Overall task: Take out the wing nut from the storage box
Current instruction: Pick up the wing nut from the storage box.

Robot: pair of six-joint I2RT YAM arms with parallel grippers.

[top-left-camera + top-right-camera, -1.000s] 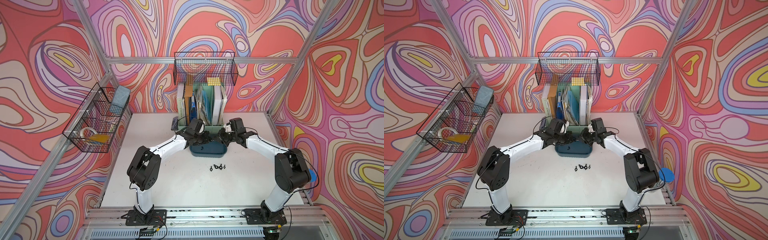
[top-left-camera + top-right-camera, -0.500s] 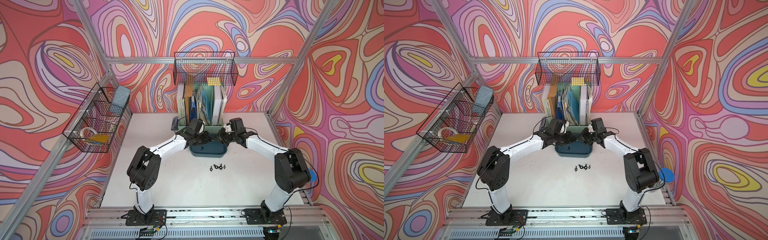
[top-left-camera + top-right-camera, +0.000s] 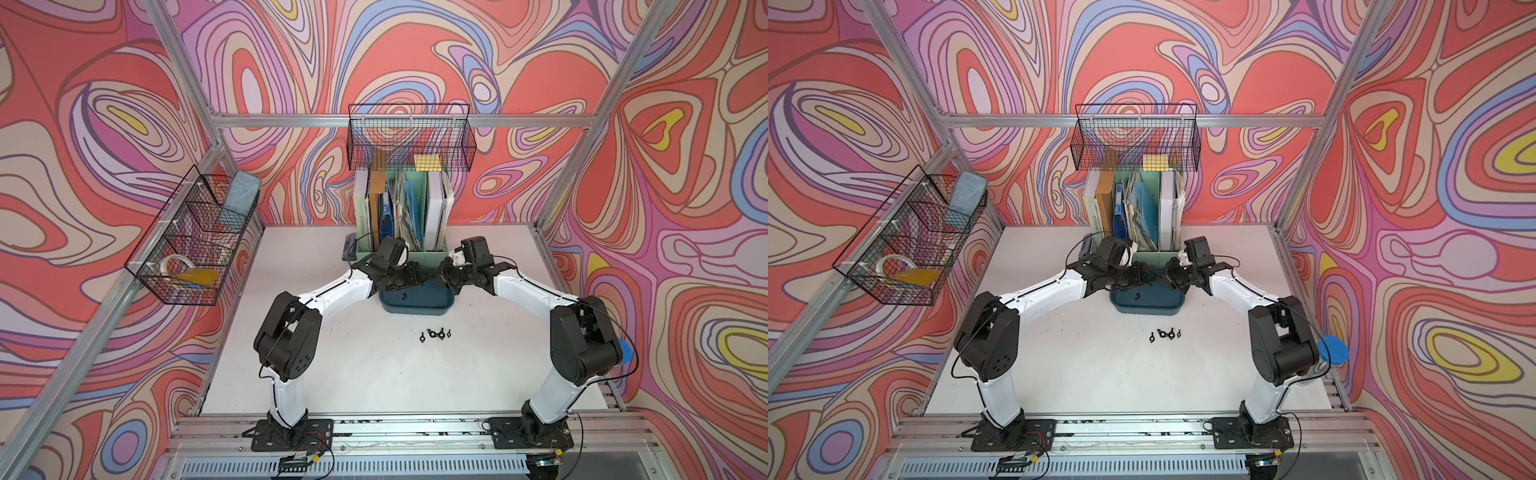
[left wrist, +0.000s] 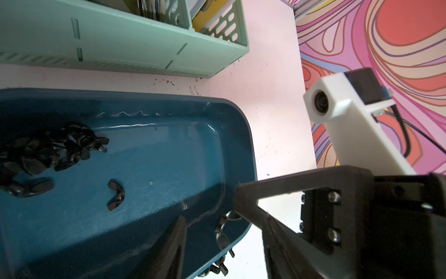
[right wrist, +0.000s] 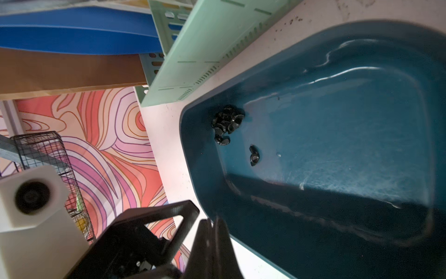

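Note:
The dark teal storage box point(image 3: 415, 309) point(image 3: 1146, 309) sits in front of the file holder. Both grippers meet above its far side. A pile of black wing nuts point(image 4: 53, 149) point(image 5: 226, 120) lies at one end, with a single nut point(image 4: 115, 195) point(image 5: 254, 155) beside it. My left gripper point(image 4: 220, 224) point(image 3: 419, 277) is open, and a wing nut point(image 4: 223, 230) hangs between its jaws, clear of both. My right gripper point(image 5: 213, 222) point(image 3: 442, 276) is shut, its tip point(image 4: 239, 200) pinching that nut's upper wing. Several wing nuts point(image 3: 435, 333) point(image 3: 1165, 333) lie on the table in front of the box.
The mint-green file holder point(image 3: 399, 216) point(image 4: 144, 48) stands right behind the box, full of folders. One black wire basket point(image 3: 409, 141) hangs above it and another point(image 3: 191, 237) on the left wall. A small dark object point(image 3: 349, 247) lies left of the holder.
My left jaws have opened from shut and let go of the wing nut, which stays at the right gripper's tip. Neither arm has visibly shifted.

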